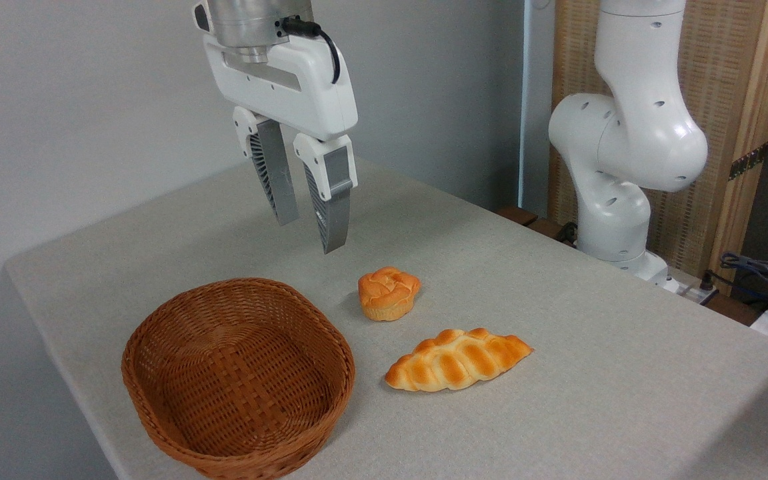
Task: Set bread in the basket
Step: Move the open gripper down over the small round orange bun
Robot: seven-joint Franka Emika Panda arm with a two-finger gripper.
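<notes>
— Wicker is seen at the near left: the basket [237, 377] is set on the table [624, 373] with nothing in it. Where is the bread found?

— The bread [388, 292] is seated upright on its paler base, just right of the basket's far end and apart from its rim. A braided loaf [457, 359] is laid nearer the camera, close to the bread but not touching it.

— And the gripper?

— The gripper [311, 230] is held in the air above the table, up and to the left of the bread, with its fingers [334, 200] parted and nothing between them. No contact is made with anything.

— What could be spoiled from here?

— Several things, it is judged. If the descent is made off-centre, the bread may be nudged by one finger and tipped or pushed toward the loaf. The swirled top is uneven, so a shallow grasp could be lost during the lift. If the wrong item is approached, the loaf would be taken instead. During the carry, the basket rim could be struck if the bread is kept too low, and the light basket might be shoved along the table.
</notes>
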